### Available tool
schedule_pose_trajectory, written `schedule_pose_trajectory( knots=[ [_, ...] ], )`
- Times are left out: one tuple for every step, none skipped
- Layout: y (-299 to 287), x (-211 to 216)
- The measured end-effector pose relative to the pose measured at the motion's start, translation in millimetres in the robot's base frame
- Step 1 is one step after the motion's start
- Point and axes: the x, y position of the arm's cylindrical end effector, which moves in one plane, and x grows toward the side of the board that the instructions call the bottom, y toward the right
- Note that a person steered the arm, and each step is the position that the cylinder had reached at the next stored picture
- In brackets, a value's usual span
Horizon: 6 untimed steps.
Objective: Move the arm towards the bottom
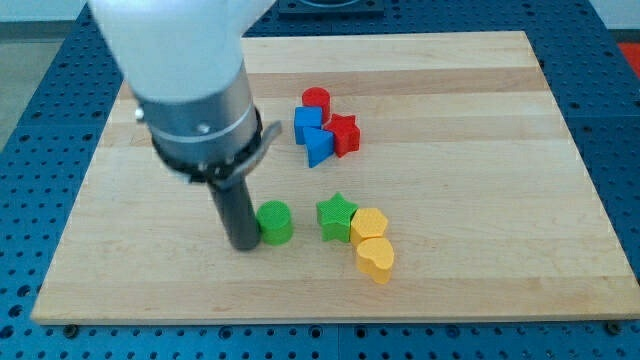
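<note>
My tip (245, 243) has no hand, and pointing straight down, I am risking bumping the touching green round block (274, 222).

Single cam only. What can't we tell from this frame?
- Camera view: my tip sits right beside the green cylinder; touching or apart cannot be told.
- The arm's upper part is cut off by the view's top edge.
- The blue blocks overlap each other; exact shapes are unclear.
- The red block is partly hidden behind them.
- Board: its bottom corners run close to the frame.
</note>
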Motion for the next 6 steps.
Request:
schedule_pose_trajectory(
  knots=[
    [6.6,-46.8],
    [10.4,-87.6],
    [3.3,-55.4],
    [-22.6,42.4],
    [-25.5,69.6],
    [0.0,71.0]
  ],
)
